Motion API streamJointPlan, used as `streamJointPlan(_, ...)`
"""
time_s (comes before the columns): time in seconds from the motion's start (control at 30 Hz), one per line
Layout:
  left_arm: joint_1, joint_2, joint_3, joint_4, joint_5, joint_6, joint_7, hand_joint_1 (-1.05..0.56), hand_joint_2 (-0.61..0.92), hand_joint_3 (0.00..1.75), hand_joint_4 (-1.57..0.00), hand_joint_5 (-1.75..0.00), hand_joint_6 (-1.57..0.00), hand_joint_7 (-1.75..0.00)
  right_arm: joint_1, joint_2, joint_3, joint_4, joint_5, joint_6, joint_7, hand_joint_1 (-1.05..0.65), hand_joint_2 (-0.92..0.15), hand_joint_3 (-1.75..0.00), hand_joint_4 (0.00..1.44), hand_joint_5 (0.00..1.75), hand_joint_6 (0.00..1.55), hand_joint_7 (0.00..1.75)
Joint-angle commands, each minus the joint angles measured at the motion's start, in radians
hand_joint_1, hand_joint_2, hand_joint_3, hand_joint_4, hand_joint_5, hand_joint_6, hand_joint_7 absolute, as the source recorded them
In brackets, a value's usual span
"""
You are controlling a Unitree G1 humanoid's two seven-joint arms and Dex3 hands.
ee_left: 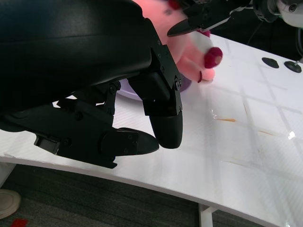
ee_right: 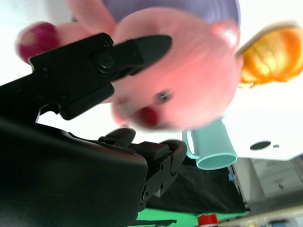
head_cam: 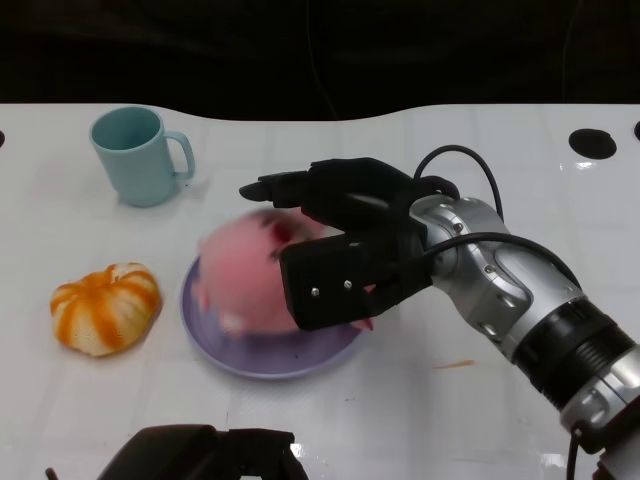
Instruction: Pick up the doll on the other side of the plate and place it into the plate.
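Note:
A pink plush doll (head_cam: 250,275) with dark red feet lies blurred over the purple plate (head_cam: 270,362) at mid table. My right hand (head_cam: 350,230) hovers right over it, fingers stretched above the doll and thumb in front of it, spread apart. In the right wrist view the doll (ee_right: 189,80) shows blurred between and beyond the thumb and fingers, with the plate (ee_right: 189,7) behind it; no firm grip on it shows. My left hand (head_cam: 200,450) hovers low at the near table edge, holding nothing. The left wrist view shows the doll (ee_left: 189,52) over the plate.
A light teal mug (head_cam: 140,155) stands behind the plate to the left. An orange and white pumpkin toy (head_cam: 105,307) lies left of the plate. Black round marks sit near the table's back right edge.

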Motion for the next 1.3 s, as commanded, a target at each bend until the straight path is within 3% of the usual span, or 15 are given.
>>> streamJointPlan(0.03,0.004,0.003,0.011,-0.010,-0.004,0.005,-0.001,-0.25,0.92,0.35,-0.72,-1.45,-0.80,-0.77,-0.019,-0.045,0.014,-0.053,-0.010,0.010,0.064,-0.92,-0.92,-0.16,0.00,0.15,0.03,0.01)
streamJointPlan(0.43,-0.011,0.007,0.012,0.012,0.001,-0.008,0.007,-0.26,0.92,0.34,-0.70,-1.50,-0.81,-0.78,0.037,-0.120,-0.026,-0.252,0.032,-0.002,0.135,-0.98,-0.92,-0.22,0.03,0.08,0.02,0.01)
streamJointPlan(0.6,-0.025,0.008,0.008,0.027,0.007,-0.013,0.008,-0.26,0.92,0.34,-0.70,-1.51,-0.81,-0.79,0.119,-0.176,-0.074,-0.361,0.081,-0.053,0.121,-0.91,-0.92,-0.23,0.08,0.13,0.06,0.03)
streamJointPlan(0.93,-0.040,0.005,0.002,0.044,0.009,-0.015,0.013,-0.26,0.92,0.34,-0.70,-1.50,-0.80,-0.81,0.336,-0.297,-0.195,-0.594,0.260,-0.047,0.228,-0.83,-0.92,-0.19,0.11,0.21,0.10,0.04)
streamJointPlan(1.13,-0.040,0.006,0.008,0.060,0.006,-0.031,0.026,-0.26,0.92,0.33,-0.70,-1.51,-0.80,-0.81,0.463,-0.368,-0.258,-0.629,0.340,-0.139,0.218,-0.81,-0.92,-0.19,0.11,0.23,0.10,0.04)
streamJointPlan(1.3,-0.040,0.007,0.009,0.060,0.006,-0.031,0.022,-0.25,0.92,0.33,-0.70,-1.52,-0.79,-0.80,0.548,-0.387,-0.305,-0.642,0.371,-0.186,0.186,-0.78,-0.92,-0.18,0.14,0.27,0.14,0.06)
